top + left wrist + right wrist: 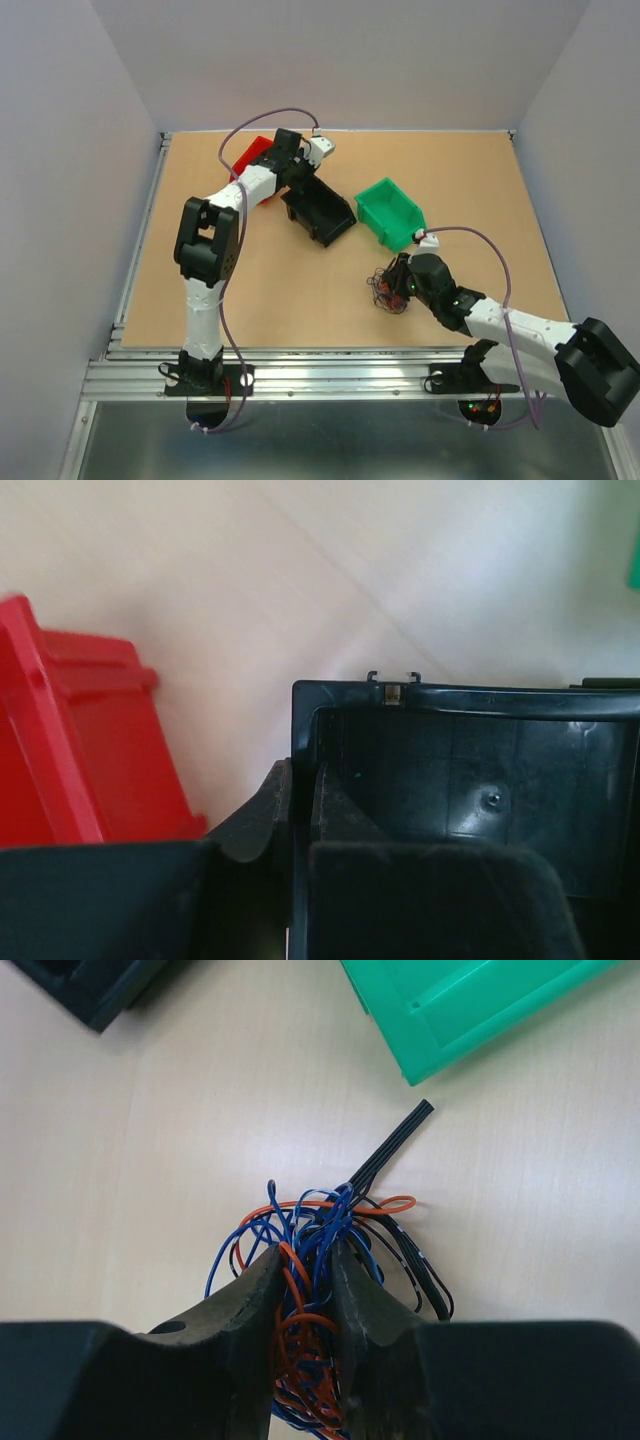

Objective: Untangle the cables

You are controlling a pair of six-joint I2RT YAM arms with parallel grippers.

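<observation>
Bench seen from above and from both wrists. The cables [330,1230] lie as one tight knot of blue, orange and black strands on the bench [270,290], right of centre and nearer the near edge than the far one, just short of the green bin [470,1010]. The right gripper [305,1305] has its jaws drawn narrow, pinching the core of the knot. A flat black strand [395,1145] sticks out free toward the green bin.

The left gripper [302,795] is well apart, toward the far side, a little left of centre. Its jaws are narrow and straddle one wall of the black bin [450,695], apparently pinching it, with the red bin [90,730] just beside.

Step in hand, as judged: isolating a first strand. The present grip on the core would likely lift the whole knot. A better hold is one outer loop or the free black end, drawn slowly outward while the other arm pins the remainder.
</observation>
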